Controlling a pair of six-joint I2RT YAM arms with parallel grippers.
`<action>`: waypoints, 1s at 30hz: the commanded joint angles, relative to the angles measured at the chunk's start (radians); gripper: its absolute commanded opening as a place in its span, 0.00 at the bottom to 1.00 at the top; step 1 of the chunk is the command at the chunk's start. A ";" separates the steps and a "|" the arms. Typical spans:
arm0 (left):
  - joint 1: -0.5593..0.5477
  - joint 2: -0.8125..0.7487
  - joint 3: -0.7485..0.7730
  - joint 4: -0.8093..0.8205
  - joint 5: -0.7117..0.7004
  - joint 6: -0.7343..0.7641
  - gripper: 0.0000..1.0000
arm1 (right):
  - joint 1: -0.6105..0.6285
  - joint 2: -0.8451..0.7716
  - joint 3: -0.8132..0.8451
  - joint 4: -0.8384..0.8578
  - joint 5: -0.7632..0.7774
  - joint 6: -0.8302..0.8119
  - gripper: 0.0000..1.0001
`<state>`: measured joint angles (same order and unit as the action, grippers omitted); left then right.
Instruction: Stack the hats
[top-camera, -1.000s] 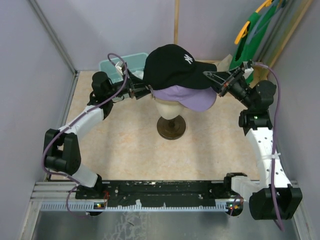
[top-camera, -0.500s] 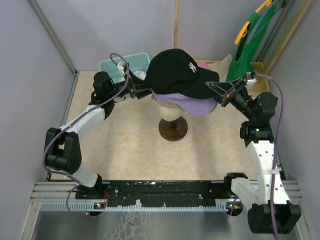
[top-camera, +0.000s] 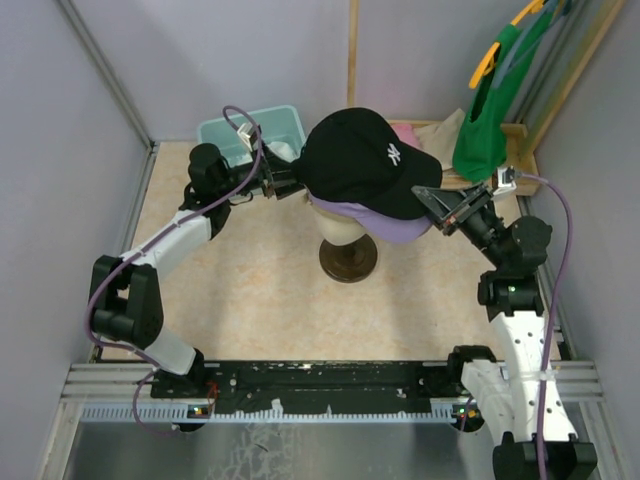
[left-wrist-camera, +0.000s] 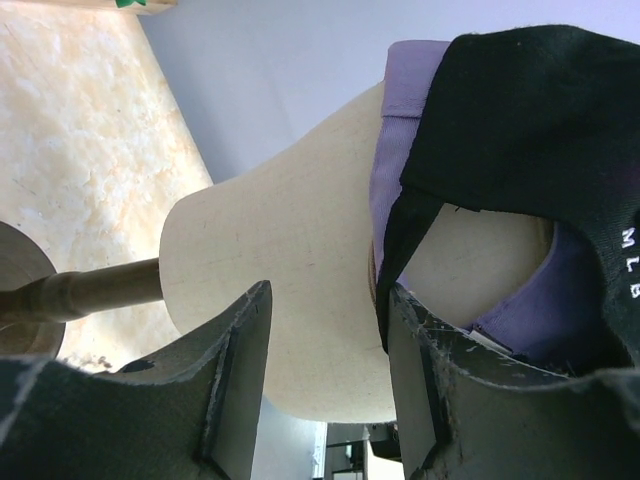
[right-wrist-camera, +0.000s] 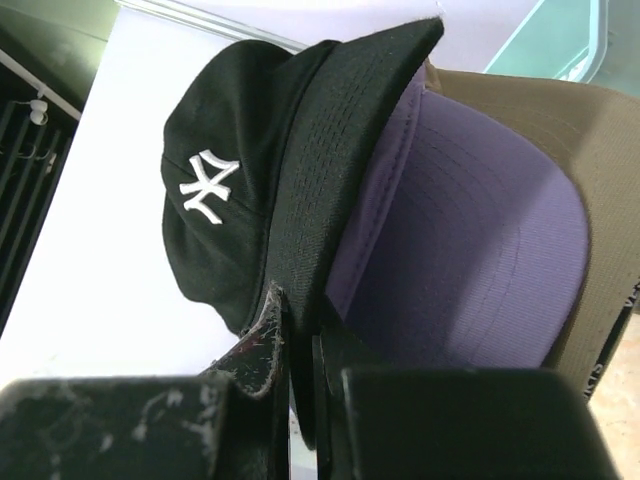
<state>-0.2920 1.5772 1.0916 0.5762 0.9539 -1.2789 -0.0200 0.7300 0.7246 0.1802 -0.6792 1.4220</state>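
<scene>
A black cap with a white logo (top-camera: 360, 165) sits on a purple cap (top-camera: 390, 228), both on a cream mannequin head (top-camera: 338, 225) on a wooden stand (top-camera: 348, 258). My right gripper (top-camera: 428, 200) is shut on the black cap's brim, as the right wrist view shows (right-wrist-camera: 300, 310). There the purple brim (right-wrist-camera: 470, 230) lies under the black cap (right-wrist-camera: 240, 200), with a tan brim (right-wrist-camera: 520, 110) beneath. My left gripper (top-camera: 290, 182) is open at the back of the head (left-wrist-camera: 280, 250). In the left wrist view (left-wrist-camera: 328, 300) the black cap's rear edge (left-wrist-camera: 530, 120) lies against one finger. The white cap is not clearly in view.
A teal bin (top-camera: 235, 130) stands at the back left behind the left arm. A green top (top-camera: 485, 110) hangs at the back right above a wooden shelf (top-camera: 520, 150). A pink cloth (top-camera: 405, 132) lies behind the caps. Grey walls close in on both sides.
The black cap has moved right and down, settling further over the purple cap. The right gripper came nearer with the brim. The left gripper followed slightly to the right.
</scene>
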 joint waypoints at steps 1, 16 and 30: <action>0.008 0.020 -0.034 -0.091 0.036 0.068 0.53 | 0.000 0.051 -0.166 -0.392 -0.082 -0.211 0.00; 0.008 -0.076 -0.117 -0.136 0.010 0.077 0.47 | 0.023 0.464 0.251 -0.334 -0.200 -0.418 0.00; 0.001 -0.221 -0.036 -0.408 -0.103 0.174 0.45 | 0.014 0.644 0.427 -0.514 -0.325 -0.674 0.00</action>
<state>-0.2726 1.3533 1.0199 0.2768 0.8230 -1.1595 -0.0135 1.3087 1.2446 -0.0360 -1.0286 0.9829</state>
